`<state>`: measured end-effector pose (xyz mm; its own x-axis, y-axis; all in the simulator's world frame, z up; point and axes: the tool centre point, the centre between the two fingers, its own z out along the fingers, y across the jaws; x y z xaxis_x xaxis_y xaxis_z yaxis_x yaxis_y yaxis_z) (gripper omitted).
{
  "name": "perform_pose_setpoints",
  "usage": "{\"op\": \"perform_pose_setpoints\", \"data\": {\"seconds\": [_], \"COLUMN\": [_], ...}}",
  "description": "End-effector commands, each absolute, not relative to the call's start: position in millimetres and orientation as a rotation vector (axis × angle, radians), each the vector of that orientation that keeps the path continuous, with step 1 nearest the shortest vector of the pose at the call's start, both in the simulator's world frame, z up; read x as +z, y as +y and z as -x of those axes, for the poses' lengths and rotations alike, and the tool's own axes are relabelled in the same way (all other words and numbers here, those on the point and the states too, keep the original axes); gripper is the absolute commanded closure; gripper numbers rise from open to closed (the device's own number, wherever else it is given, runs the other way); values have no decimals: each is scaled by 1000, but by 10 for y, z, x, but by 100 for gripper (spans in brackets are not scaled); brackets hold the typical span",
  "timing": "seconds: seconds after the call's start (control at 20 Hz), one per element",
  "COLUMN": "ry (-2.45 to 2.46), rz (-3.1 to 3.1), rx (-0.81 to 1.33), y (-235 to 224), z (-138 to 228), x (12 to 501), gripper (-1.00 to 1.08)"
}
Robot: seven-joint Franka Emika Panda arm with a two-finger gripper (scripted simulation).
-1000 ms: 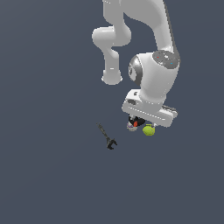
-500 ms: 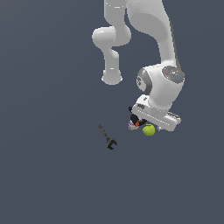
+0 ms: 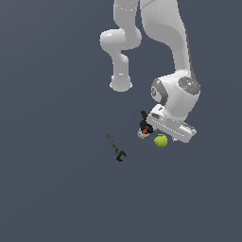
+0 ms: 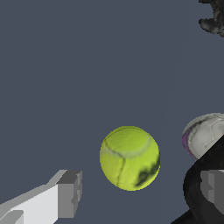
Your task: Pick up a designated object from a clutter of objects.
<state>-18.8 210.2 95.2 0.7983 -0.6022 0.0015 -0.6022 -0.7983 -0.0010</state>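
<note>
Fingers (image 4: 65,192) of the end effector (image 4: 135,192) are spread wide, with nothing gripped. One round, fuzzy yellow-green ball (image 4: 129,158), seamed like a tennis ball, lies on the table (image 3: 56,189) between them. One black tool (image 3: 144,124) with a red part lies just beside it; one thin dark wrench (image 3: 115,148) lies farther off.

Ball, black tool and wrench on the grey counter

The yellow-green ball (image 3: 160,140) lies just beside the black tool (image 3: 144,125) with its red part; the thin dark wrench (image 3: 115,147) lies well apart.
</note>
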Motion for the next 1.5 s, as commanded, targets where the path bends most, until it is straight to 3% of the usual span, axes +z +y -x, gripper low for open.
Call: {"op": "perform_pose_setpoints", "data": {"seconds": [0.0, 1.0, 1.05, 1.45], "ry": [1006, 1006, 1006, 1006], "rz": [2976, 2976, 2976, 2976], "rx": [0, 0, 0, 0], "y": [2123, 2125, 2125, 2125], "z": [206, 211, 211, 211], "x": [925, 422, 422, 422], "gripper": [-92, -92, 108, 108]}}
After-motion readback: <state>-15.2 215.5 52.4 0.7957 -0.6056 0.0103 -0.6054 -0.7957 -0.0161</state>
